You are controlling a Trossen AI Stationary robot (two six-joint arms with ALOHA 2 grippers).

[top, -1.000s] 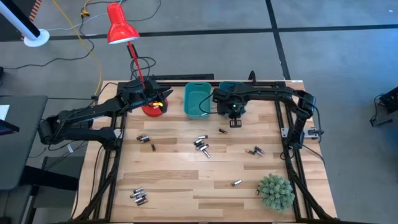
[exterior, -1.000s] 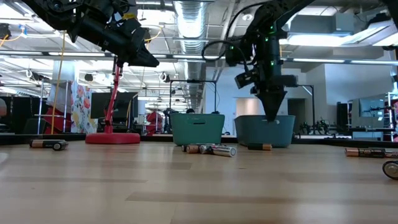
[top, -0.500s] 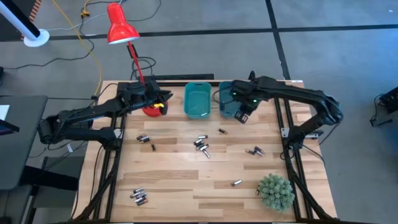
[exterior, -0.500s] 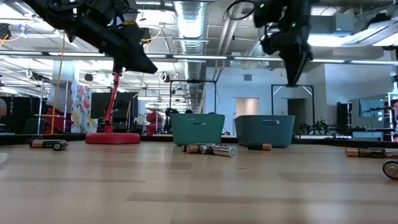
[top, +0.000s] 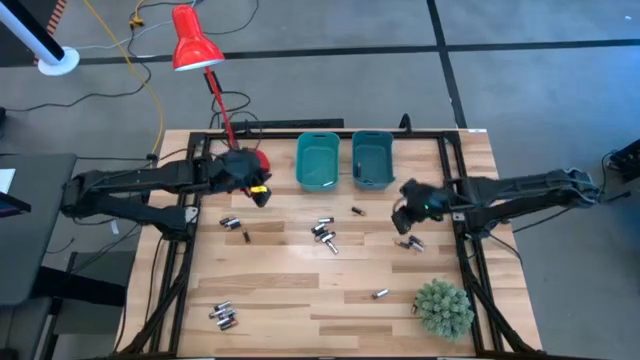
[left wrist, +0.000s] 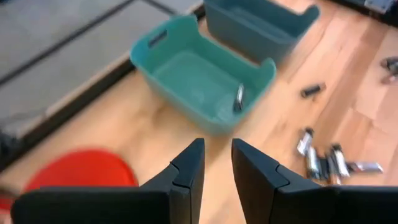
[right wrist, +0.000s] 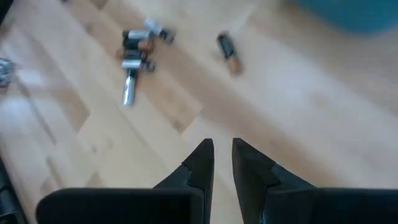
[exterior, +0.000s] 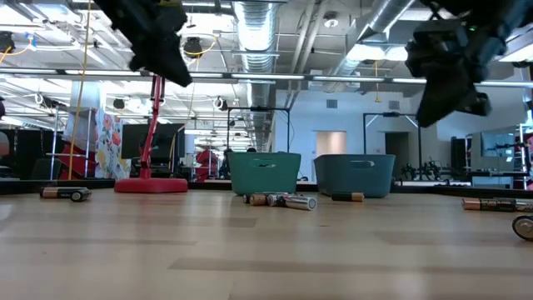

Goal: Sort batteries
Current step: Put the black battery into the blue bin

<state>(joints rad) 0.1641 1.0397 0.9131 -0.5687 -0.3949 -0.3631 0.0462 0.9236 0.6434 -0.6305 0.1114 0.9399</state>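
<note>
Right claw (top: 408, 222): raised over the right-centre of the worktop (top: 290, 270), fingers nearly together, nothing between them.
Left claw (top: 258, 190): raised near the red lamp base (top: 250, 162), narrow gap, nothing held.
Batteries (top: 322, 232): scattered in small groups across the worktop; one lies in the left bin (left wrist: 205, 81).
Next target, as judged: the group of three batteries (top: 411, 242) just near of the right claw.
Method: widen the fingers first, descend straddling one cell across its length, avoid nudging its neighbours.
Risk: cells roll.

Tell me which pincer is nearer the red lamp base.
Left. The left pincer hangs right beside the red lamp base, while the right pincer is across the table, beyond both teal bins.
</note>
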